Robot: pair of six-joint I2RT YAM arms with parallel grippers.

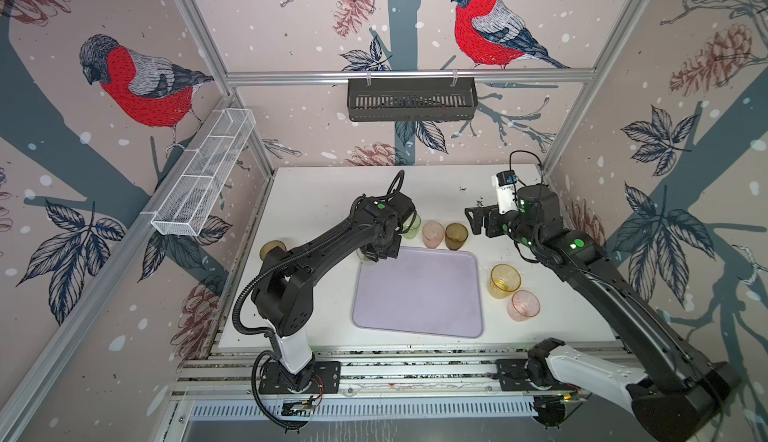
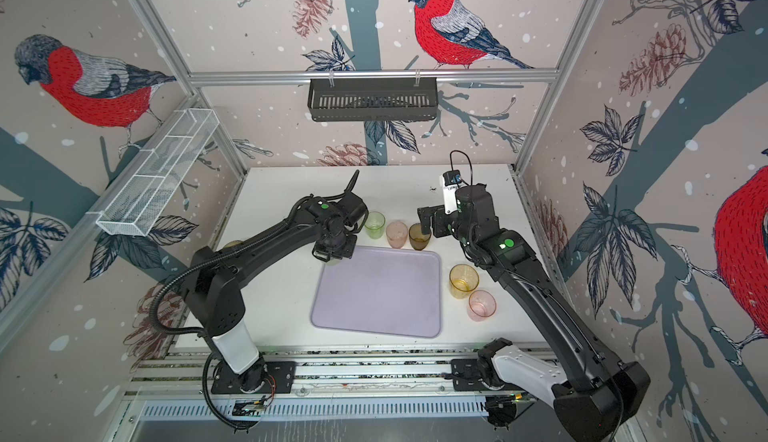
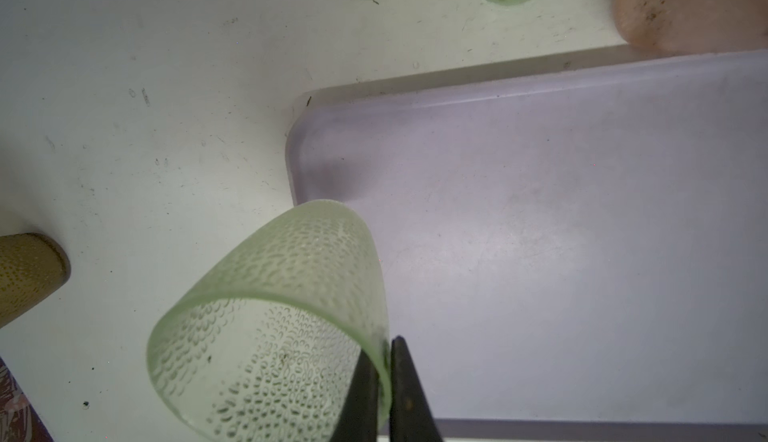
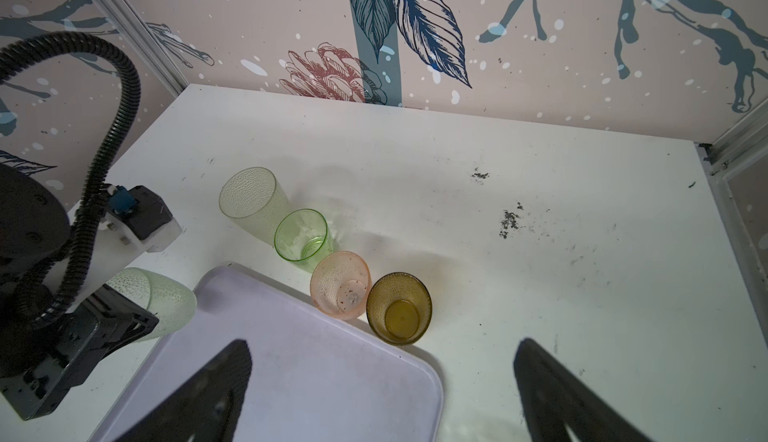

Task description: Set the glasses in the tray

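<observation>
Left gripper (image 3: 384, 363) is pinched tight on one wall of the pale green glass (image 3: 270, 315), one finger inside the rim and one outside. The glass hangs tilted, its base over a corner of the lilac tray (image 3: 561, 211). Held by a single wall it may swing, so the step calls for a slow carry inward past the low rim, righting the glass, seating its base flat, then letting go. Right gripper (image 1: 478, 220) stands wide open and empty, near the brown glass (image 4: 399, 307) on the table (image 4: 540, 170) beside the tray.
</observation>
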